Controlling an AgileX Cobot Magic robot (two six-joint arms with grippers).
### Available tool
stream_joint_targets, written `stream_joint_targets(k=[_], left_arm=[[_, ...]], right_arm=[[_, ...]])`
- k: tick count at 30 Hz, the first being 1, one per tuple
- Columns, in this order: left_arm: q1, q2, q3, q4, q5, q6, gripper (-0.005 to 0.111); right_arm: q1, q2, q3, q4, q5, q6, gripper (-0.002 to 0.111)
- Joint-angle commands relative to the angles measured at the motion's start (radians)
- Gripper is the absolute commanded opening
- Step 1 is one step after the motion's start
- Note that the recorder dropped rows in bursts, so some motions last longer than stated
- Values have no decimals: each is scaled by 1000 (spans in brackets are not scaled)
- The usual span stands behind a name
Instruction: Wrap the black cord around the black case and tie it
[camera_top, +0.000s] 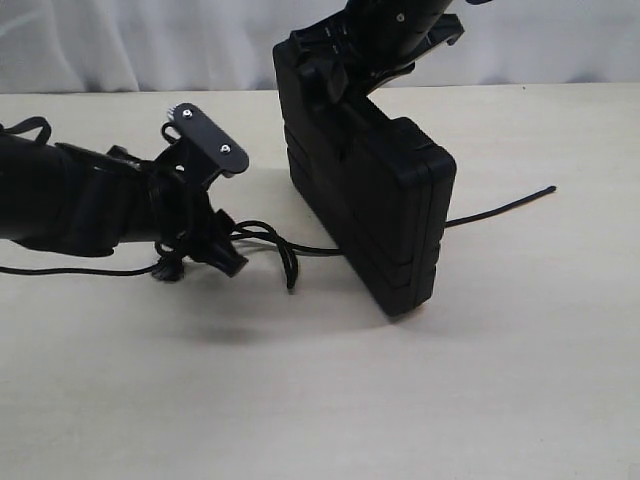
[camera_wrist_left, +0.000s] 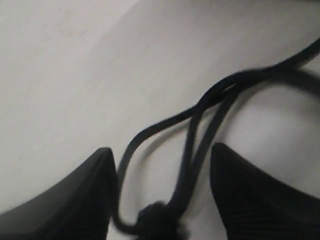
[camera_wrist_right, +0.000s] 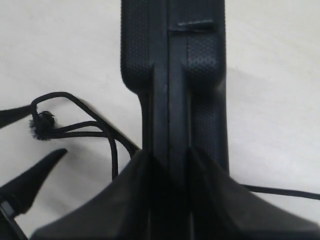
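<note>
The black case (camera_top: 375, 200) stands tilted on one edge on the table. My right gripper (camera_top: 345, 70) is shut on its upper end; the right wrist view shows the jaws (camera_wrist_right: 170, 155) clamped on both sides of the case (camera_wrist_right: 172, 65). The black cord (camera_top: 280, 245) lies in loose loops left of the case, passes under it, and ends at the right (camera_top: 553, 188). My left gripper (camera_top: 195, 262) sits low over the looped end. In the left wrist view it (camera_wrist_left: 162, 148) is open, with the cord (camera_wrist_left: 200, 107) and its frayed knot (camera_wrist_left: 160, 220) lying loose between the fingers (camera_wrist_left: 75, 200).
The beige table (camera_top: 320, 400) stretches toward the camera and to the right. A pale backdrop (camera_top: 150, 40) closes off the far edge. A thin black line (camera_top: 70, 270) runs along the table under the left arm to the left edge.
</note>
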Motion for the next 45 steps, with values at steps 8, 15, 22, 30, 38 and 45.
stream_joint_targets(k=[8, 15, 22, 30, 38, 45], left_arm=[[59, 113, -132, 58, 203, 4, 54], [132, 169, -132, 148, 273, 4, 54], [165, 259, -139, 220, 285, 16, 49], [165, 242, -145, 210, 260, -11, 0], [165, 54, -131, 210, 309, -104, 0], [165, -6, -89, 160, 247, -105, 0]], right_arm=[[0, 11, 10, -4, 37, -16, 4], [0, 11, 10, -7, 29, -20, 4], [0, 11, 10, -7, 27, -20, 4], [0, 11, 10, -7, 27, -25, 4], [0, 11, 10, -7, 30, -36, 4], [0, 11, 10, -7, 37, -36, 4]])
